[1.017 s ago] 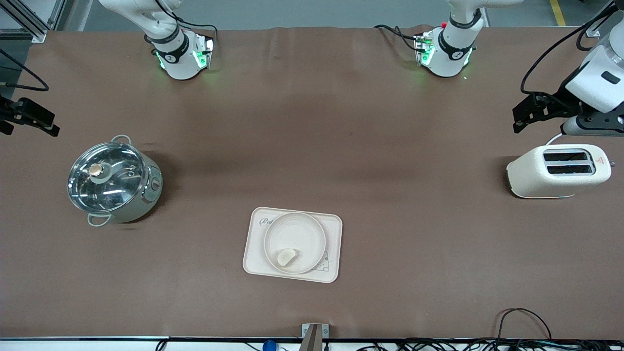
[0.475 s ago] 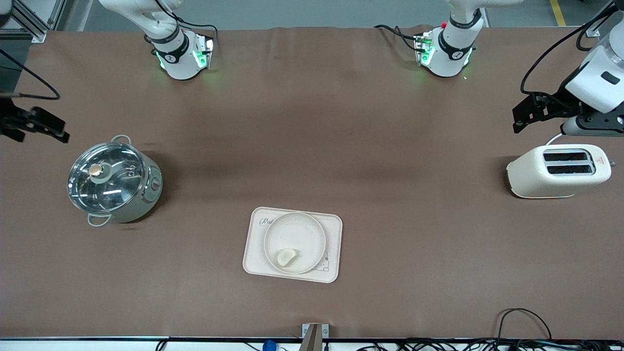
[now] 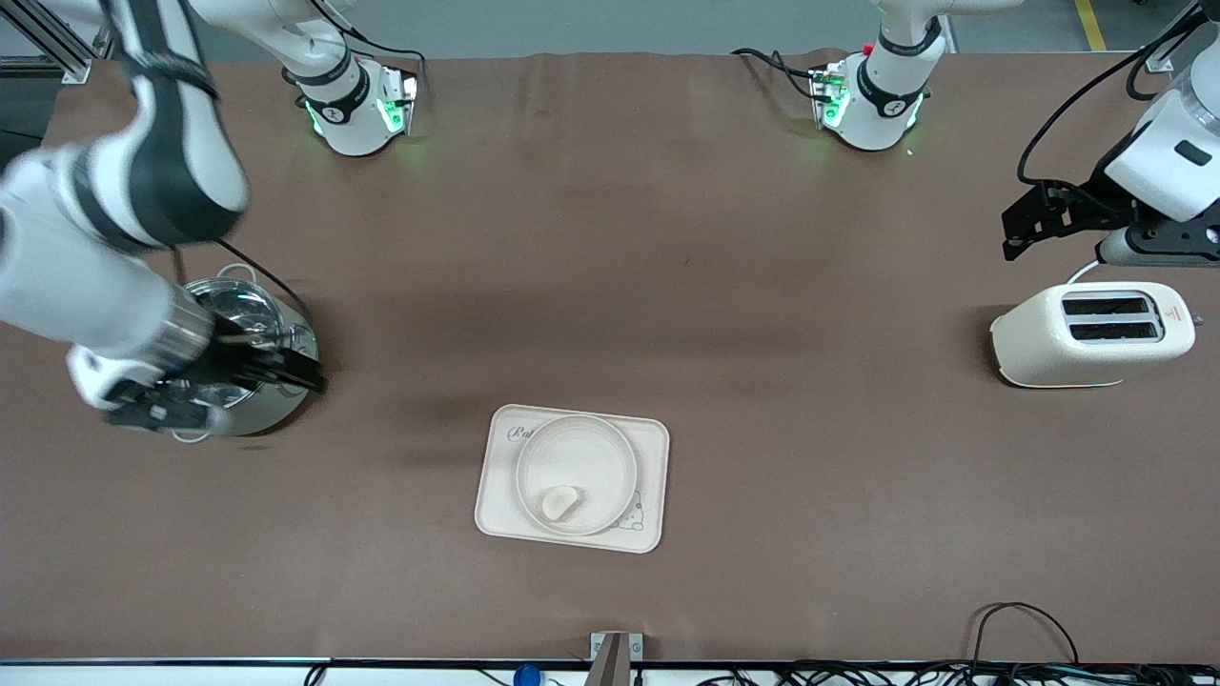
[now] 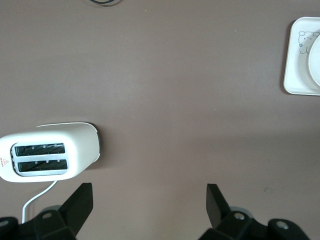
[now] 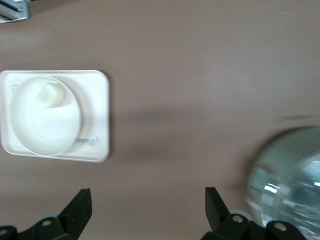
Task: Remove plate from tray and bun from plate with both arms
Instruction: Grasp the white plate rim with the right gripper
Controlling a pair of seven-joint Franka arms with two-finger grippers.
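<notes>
The cream tray lies on the brown table near the front camera. The round plate sits on it, and the small pale bun lies on the plate at its nearer edge. My right gripper is open and empty over the steel pot. Its wrist view shows the tray, plate and bun ahead of the open gripper. My left gripper is open and empty, up in the air beside the toaster. Its wrist view shows a tray corner.
A steel pot with a glass lid stands toward the right arm's end of the table, also in the right wrist view. A white toaster stands at the left arm's end, also in the left wrist view. Cables lie along the table's front edge.
My right arm has swung in from the table's edge and its gripper is now over the pot. The left arm, tray, plate and bun have not moved.
</notes>
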